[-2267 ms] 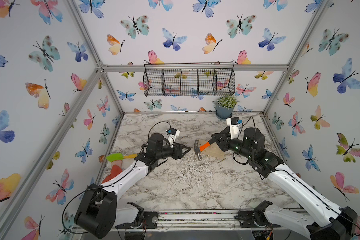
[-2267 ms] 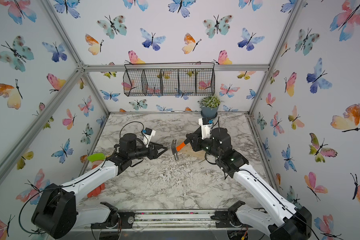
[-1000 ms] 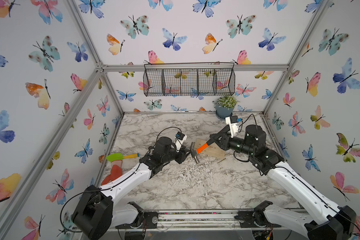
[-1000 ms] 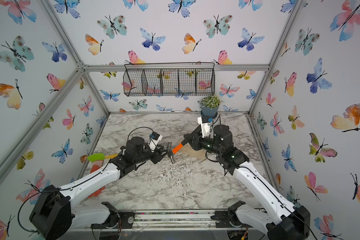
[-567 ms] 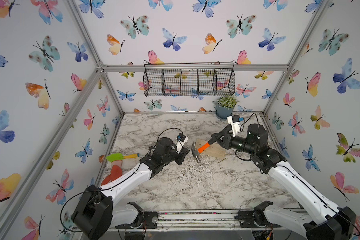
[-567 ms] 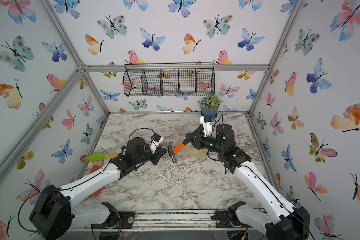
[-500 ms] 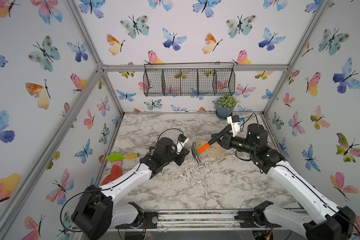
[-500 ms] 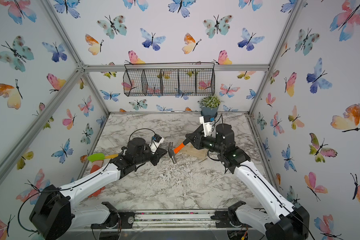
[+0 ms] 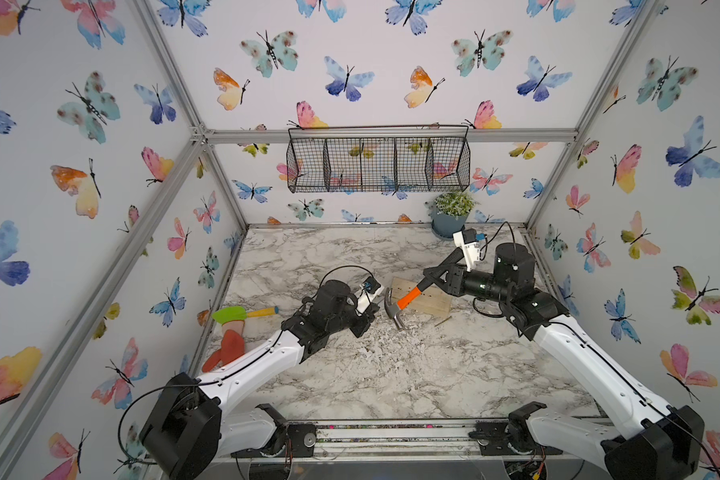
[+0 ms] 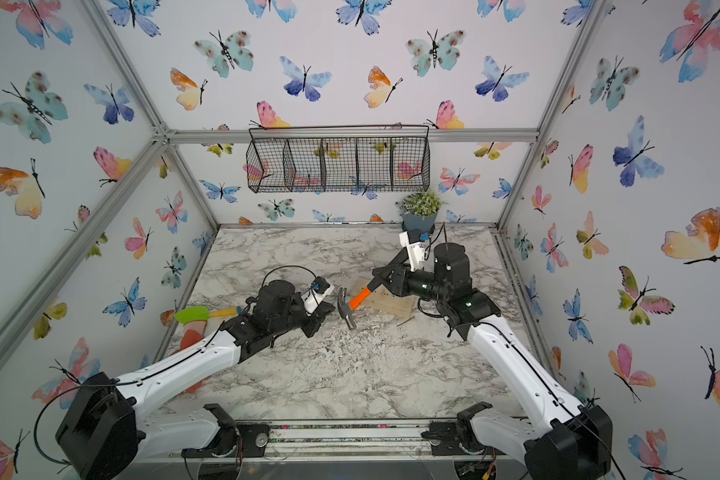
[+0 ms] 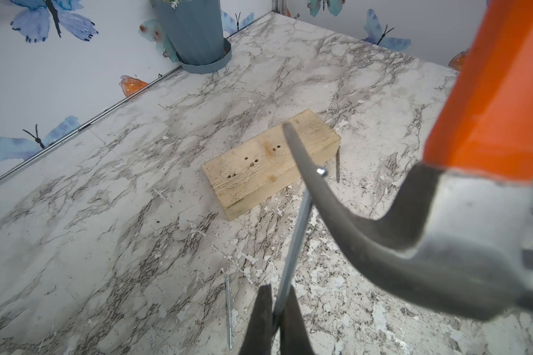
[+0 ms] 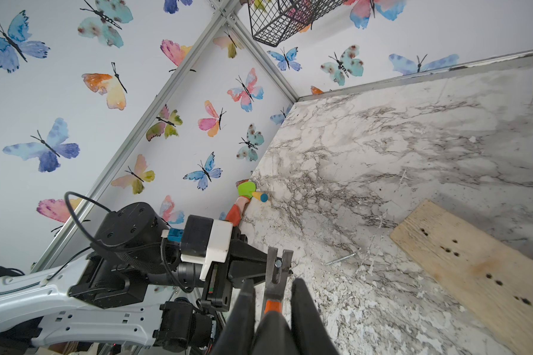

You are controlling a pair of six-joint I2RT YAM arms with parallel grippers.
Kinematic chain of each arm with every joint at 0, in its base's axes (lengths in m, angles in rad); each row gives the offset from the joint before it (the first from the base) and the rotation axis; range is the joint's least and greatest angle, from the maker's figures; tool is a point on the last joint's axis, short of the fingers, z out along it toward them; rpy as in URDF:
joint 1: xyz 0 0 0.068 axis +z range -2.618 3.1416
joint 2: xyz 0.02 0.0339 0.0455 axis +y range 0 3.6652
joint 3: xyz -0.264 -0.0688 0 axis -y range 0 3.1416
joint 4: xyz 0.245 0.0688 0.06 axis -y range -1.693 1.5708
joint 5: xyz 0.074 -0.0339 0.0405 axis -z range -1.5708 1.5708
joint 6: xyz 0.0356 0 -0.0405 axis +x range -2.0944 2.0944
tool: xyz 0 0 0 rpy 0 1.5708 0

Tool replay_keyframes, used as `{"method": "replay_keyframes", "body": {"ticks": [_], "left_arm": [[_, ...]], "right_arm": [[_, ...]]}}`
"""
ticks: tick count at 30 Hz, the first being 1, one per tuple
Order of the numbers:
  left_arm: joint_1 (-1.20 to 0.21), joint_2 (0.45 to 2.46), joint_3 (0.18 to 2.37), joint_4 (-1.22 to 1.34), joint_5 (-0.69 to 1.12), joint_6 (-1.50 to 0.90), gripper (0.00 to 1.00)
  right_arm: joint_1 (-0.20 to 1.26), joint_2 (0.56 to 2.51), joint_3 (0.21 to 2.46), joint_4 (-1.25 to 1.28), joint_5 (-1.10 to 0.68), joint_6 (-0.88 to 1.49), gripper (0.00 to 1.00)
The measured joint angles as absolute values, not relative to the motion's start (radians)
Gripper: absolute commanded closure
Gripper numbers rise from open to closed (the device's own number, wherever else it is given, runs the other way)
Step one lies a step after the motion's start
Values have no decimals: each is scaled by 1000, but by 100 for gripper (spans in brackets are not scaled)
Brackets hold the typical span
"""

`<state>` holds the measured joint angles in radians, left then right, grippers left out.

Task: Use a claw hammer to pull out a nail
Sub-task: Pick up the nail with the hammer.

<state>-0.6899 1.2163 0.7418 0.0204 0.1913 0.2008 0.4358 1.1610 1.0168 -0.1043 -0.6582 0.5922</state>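
The claw hammer point(image 9: 395, 311) point(image 10: 347, 309) hangs over the marble table, silver head low, orange neck rising to the black handle. My right gripper point(image 9: 429, 276) point(image 12: 273, 284) is shut on that handle. A long silver nail point(image 11: 299, 227) sits in the forked claw point(image 12: 277, 270), its head point(image 11: 320, 171) on the far side of the claw. My left gripper point(image 11: 277, 295) point(image 9: 374, 308) is shut on the nail's shank, just left of the hammer head. The wooden block point(image 9: 429, 297) point(image 11: 268, 166) lies behind, with several empty nail holes.
Loose nails lie on the table: one beside my left gripper point(image 11: 228, 310), one by the block point(image 11: 337, 166) point(image 9: 442, 321). A potted plant point(image 9: 449, 216) stands at the back right, under a wire basket point(image 9: 377, 164) on the wall. Green and orange toys point(image 9: 242, 313) lie at the left edge.
My left arm has reached right to the hammer's claw and its jaws have closed on the nail. The right arm has shifted the hammer only slightly.
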Motion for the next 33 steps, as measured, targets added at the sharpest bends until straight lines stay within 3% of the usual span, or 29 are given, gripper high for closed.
{"method": "replay_keyframes", "body": {"ticks": [33], "left_arm": [[-715,1146,661,147,46,519,100]], "right_arm": [[378,1203,1015,-152,-917,504,97]]}}
